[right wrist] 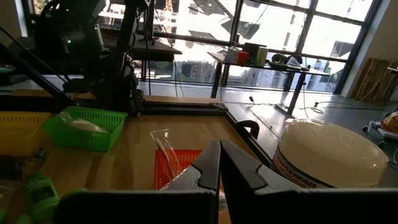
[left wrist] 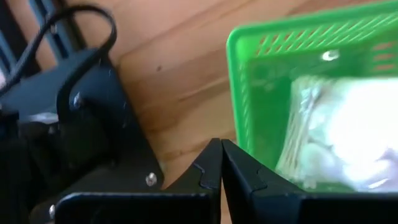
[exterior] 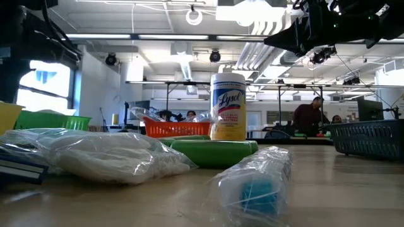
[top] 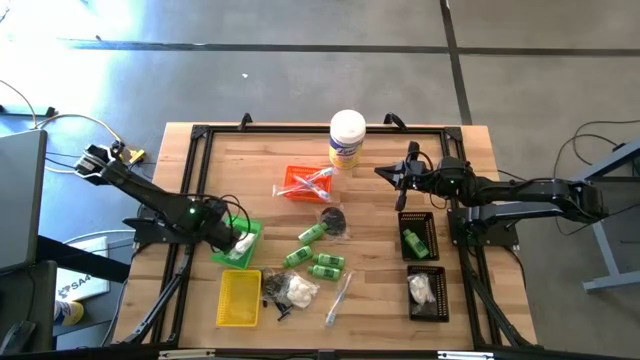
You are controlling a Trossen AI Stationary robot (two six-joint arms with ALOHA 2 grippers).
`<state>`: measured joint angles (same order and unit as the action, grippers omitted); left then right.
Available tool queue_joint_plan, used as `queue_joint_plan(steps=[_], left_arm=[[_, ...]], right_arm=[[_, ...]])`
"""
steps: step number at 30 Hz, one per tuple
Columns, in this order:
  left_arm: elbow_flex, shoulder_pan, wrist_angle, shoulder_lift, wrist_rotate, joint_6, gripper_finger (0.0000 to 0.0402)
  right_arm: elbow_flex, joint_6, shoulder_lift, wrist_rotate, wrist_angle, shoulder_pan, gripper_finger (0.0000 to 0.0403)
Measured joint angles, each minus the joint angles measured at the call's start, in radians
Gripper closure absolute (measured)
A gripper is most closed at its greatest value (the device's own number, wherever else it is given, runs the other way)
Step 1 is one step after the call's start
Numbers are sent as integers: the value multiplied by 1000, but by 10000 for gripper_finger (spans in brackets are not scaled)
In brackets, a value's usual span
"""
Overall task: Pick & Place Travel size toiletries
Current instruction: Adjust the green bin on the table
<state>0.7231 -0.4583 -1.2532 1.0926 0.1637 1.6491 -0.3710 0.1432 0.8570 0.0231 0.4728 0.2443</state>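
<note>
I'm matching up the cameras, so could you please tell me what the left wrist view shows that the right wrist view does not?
Only the left wrist view shows the left gripper, jaws shut, beside the green tray's rim. Only the right wrist view shows the right gripper, jaws shut, the orange tray, the yellow tray and the white canister. Both show the green tray holding a clear bag of white fluff.

In the left wrist view the green mesh plastic tray (left wrist: 261, 81) runs off the picture's edge, and the clear bag of white fluff (left wrist: 339, 137) inside it is blurred. In the low view, the near clear-wrapped item with a blue core (exterior: 255, 186) is blurred beyond telling.
</note>
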Motion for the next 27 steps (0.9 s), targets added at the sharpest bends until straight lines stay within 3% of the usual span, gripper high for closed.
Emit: queue_joint_plan(steps=[10, 21, 27], left_arm=[[-4, 0, 46, 160, -95, 6, 401], [-4, 0, 252, 160, -174, 9, 401], [-3, 0, 189, 160, -163, 8, 401]], right_arm=[[0, 0, 0, 0, -5, 0, 398], [0, 1, 0, 0, -5, 0, 398], [0, 1, 0, 0, -6, 0, 398]])
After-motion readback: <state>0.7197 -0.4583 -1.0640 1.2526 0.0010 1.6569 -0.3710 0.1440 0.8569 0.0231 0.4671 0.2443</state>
